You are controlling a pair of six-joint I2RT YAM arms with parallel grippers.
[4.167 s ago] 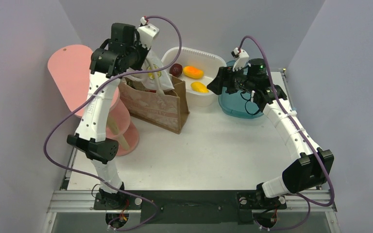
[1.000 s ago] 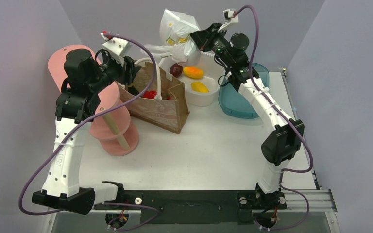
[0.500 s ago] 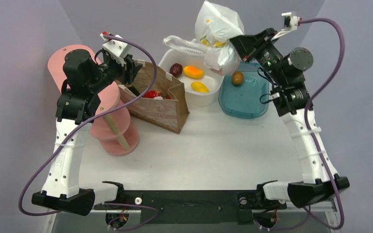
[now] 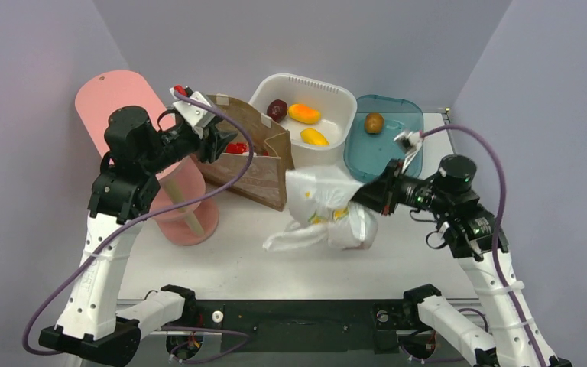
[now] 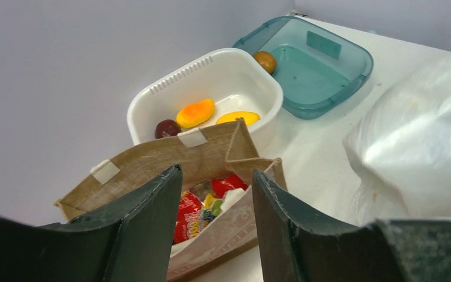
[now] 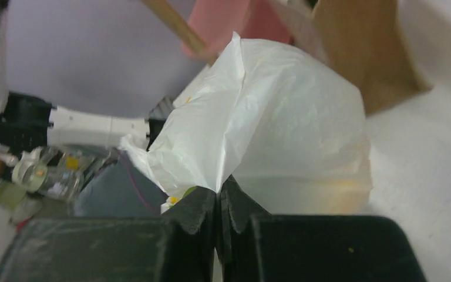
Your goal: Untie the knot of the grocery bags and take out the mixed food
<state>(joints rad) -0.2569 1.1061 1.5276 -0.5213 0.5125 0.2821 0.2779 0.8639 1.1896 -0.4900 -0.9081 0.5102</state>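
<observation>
Item: grocery bag (image 4: 325,206), white crinkled film with yellow marks, one unit, held up well above mid-table, in front of the brown paper bag (image 4: 256,172). Holder: right gripper (image 4: 363,197), jaws pinched fully together on a gathered fold of film at the bag's right end. Orientation: the bag's long axis runs from that pinch leftward and toward the arm bases, ending in a slack loop handle (image 4: 283,242); the knot's place cannot be told. Second tool: left gripper (image 4: 218,141), jaws partly apart, holding nothing, poised over the paper bag's far left end. Relation: the grocery bag lies to this gripper's right and nearer the bases, well apart, with the paper bag between them. Judgement: untying needs the left arm brought across.
</observation>
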